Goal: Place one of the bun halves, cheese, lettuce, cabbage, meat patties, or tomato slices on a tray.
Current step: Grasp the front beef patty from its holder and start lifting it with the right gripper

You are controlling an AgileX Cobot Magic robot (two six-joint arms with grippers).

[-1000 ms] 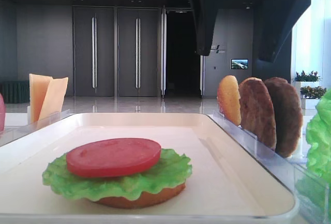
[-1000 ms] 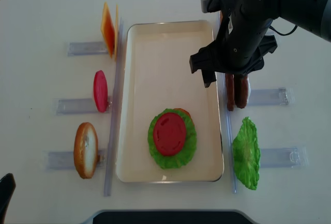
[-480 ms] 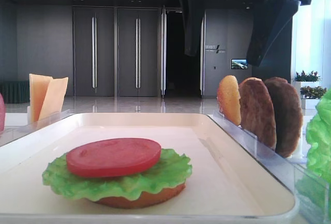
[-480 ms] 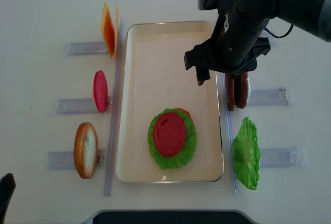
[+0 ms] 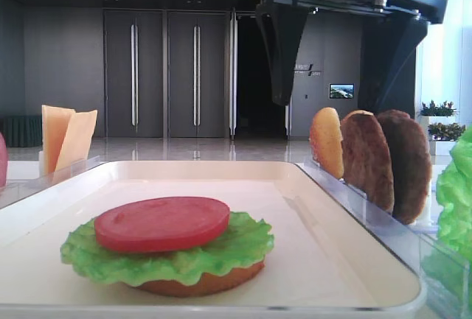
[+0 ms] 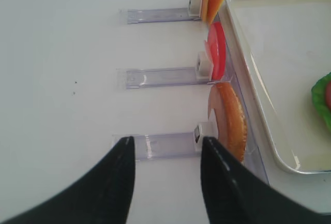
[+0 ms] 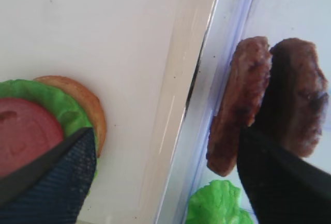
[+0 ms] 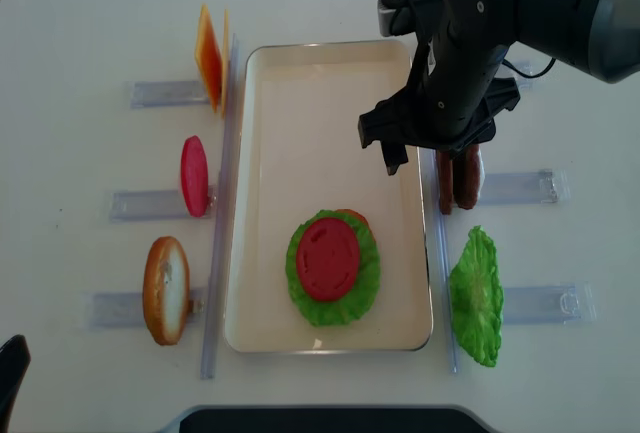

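Above the tray (image 8: 262, 83) rim, open right end effector (image 8: 428, 158), patties (image 8: 456, 181) beside.

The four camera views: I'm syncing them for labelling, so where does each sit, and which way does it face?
Low exterior view: at table level by the cream-white rectangular tray, facing the doors; right tool overhead.
Overhead exterior view: looks straight down; right arm above the brown round meat patties.
Right wrist view: looks down past its open fingers.
Left wrist view: faces the golden-orange round bun half; left tool open.
All show the tray.
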